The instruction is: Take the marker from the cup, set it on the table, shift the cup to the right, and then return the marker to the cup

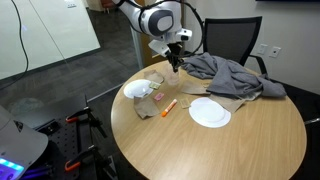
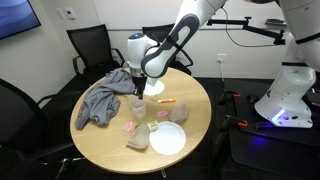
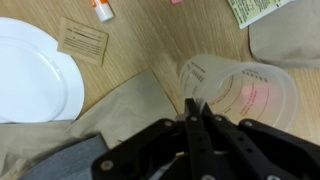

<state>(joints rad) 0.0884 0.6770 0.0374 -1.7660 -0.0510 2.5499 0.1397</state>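
Note:
The clear plastic cup [image 3: 245, 95] stands on the tan round table [image 1: 230, 140], beside a grey cloth. In an exterior view the cup [image 2: 138, 103] is right under my gripper [image 2: 137, 91]. In the wrist view my gripper [image 3: 193, 105] has its two fingers pressed together on the cup's near rim. The orange marker [image 1: 168, 104] lies flat on the table, apart from the cup. It also shows in the exterior view [image 2: 165, 101] and at the top edge of the wrist view [image 3: 101, 10].
A white plate [image 1: 210, 113] lies near the marker and a second one [image 1: 137, 89] near the table edge. A grey cloth [image 1: 225, 72] is heaped on the table. Brown paper napkins [image 2: 138, 138] lie around. Black chairs [image 1: 235, 35] ring the table.

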